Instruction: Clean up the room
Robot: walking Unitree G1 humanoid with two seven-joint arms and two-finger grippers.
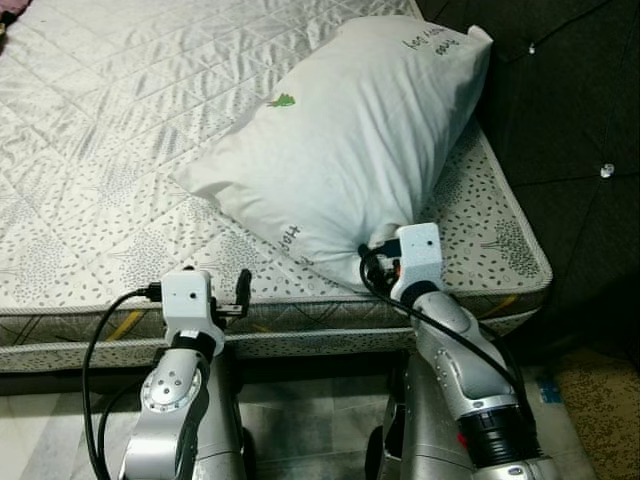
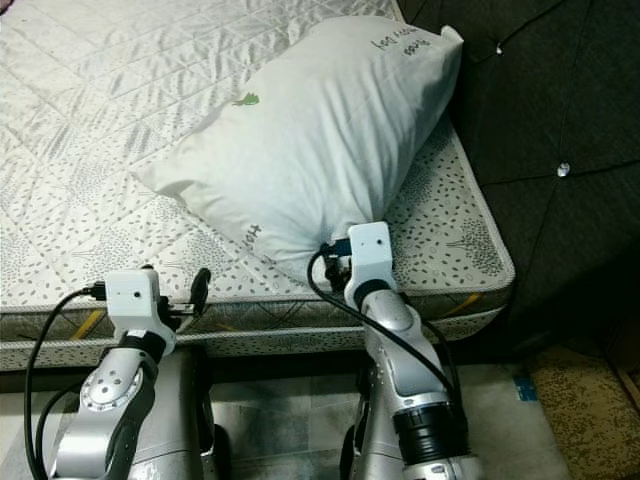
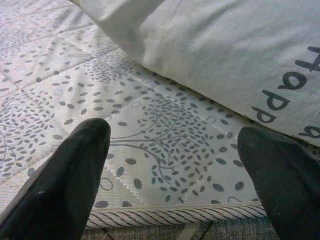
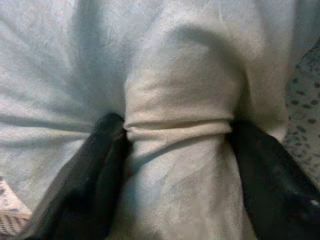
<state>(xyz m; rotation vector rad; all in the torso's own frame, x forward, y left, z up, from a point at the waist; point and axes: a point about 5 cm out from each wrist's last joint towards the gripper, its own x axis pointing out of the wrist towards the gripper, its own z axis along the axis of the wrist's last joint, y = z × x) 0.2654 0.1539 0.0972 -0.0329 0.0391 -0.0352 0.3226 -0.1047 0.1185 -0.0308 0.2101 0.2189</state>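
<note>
Apparently right pincer (image 4: 175,135) pinches pillow (image 1: 350,140) on mattress (image 1: 100,150).

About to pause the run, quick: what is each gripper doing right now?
Left gripper: open, holding nothing, at the mattress edge.
Right gripper: shut on a bunched corner of the white pillow.

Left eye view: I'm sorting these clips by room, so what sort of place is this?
Most likely a bedroom. A quilted mattress with no sheet lies against a dark tufted headboard, and a white pillow rests on it, pinched at its near corner by the right gripper.
</note>
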